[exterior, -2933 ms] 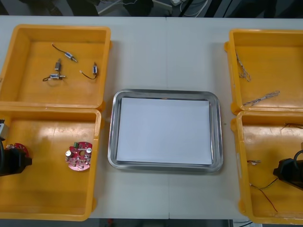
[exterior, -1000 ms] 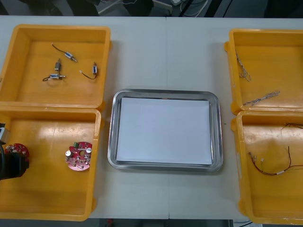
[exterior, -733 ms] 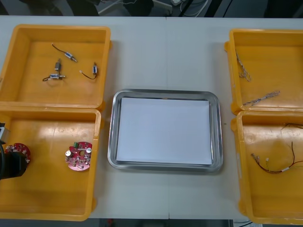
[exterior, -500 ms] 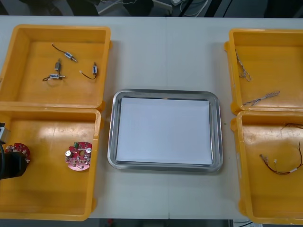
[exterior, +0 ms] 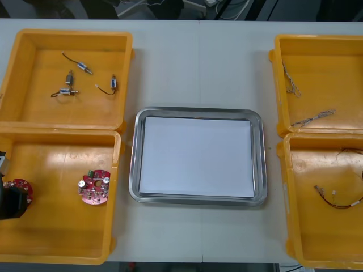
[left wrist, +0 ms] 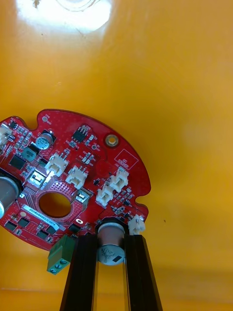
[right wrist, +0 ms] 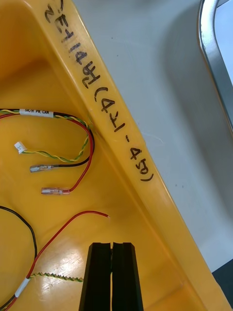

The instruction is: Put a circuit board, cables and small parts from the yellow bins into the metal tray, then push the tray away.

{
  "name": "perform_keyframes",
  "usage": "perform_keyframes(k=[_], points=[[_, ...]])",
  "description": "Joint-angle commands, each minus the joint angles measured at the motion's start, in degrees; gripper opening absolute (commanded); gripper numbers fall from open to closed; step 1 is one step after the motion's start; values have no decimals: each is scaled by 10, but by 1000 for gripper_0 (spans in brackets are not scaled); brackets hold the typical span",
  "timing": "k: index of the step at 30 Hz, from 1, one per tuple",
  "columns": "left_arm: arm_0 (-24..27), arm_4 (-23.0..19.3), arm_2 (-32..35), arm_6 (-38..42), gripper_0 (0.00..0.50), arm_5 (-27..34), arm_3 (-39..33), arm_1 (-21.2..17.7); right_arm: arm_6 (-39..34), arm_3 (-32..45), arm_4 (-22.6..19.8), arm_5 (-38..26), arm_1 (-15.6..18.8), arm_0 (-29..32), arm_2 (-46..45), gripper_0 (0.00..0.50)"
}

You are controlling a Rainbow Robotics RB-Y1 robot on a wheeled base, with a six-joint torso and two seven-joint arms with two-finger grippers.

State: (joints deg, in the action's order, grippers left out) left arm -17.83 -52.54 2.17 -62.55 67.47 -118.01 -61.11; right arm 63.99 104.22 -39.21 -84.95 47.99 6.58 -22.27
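My left gripper [exterior: 10, 203] is at the left edge of the front left yellow bin [exterior: 57, 232]. It is shut on a red circuit board [exterior: 17, 185]. In the left wrist view the fingers [left wrist: 85, 272] clamp a round silver component on the rim of that board [left wrist: 73, 180]. A second red board [exterior: 94, 187] lies flat in the same bin. My right gripper [right wrist: 111, 245] is shut, with a twisted green and yellow wire between its tips. It hovers inside the front right bin [right wrist: 145, 204] near red and yellow cables [right wrist: 73, 160]. The metal tray [exterior: 135, 164] sits between the bins, white inside.
Small metal parts [exterior: 71, 85] lie in the back left bin. Twisted cables [exterior: 312, 119] lie in the back right bin. A red and yellow cable [exterior: 340, 199] rests in the front right bin [exterior: 317, 238]. Bare table surrounds the tray.
My left gripper closed on the board and carried it slightly left and nearer. The cable in the front right bin slid to the right. The right arm left the front view earlier.
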Motion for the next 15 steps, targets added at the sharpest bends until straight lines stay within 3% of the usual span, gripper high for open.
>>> perform_keyframes(k=[1, 2, 3, 4, 12, 15], points=[[28, -14, 30, -31, 0, 39, -37, -24, -11, 3, -6, 4, 24, -13, -15, 195], [33, -17, 31, -28, 0, 47, -42, -24, -11, 3, -6, 5, 24, -13, -15, 366], [39, -18, 31, -25, 0, 55, -47, -24, -11, 3, -7, 5, 23, -14, -15, 465], [42, -19, 31, -22, 0, 59, -49, -24, -11, 3, -8, 5, 24, -13, -15, 500], [64, -20, 20, 43, 0, 79, -91, -21, -8, 3, -26, -16, 25, -28, -35, 500], [74, -8, 2, 56, 0, 80, -102, -9, -8, 7, -43, -68, 25, -53, -56, 500]])
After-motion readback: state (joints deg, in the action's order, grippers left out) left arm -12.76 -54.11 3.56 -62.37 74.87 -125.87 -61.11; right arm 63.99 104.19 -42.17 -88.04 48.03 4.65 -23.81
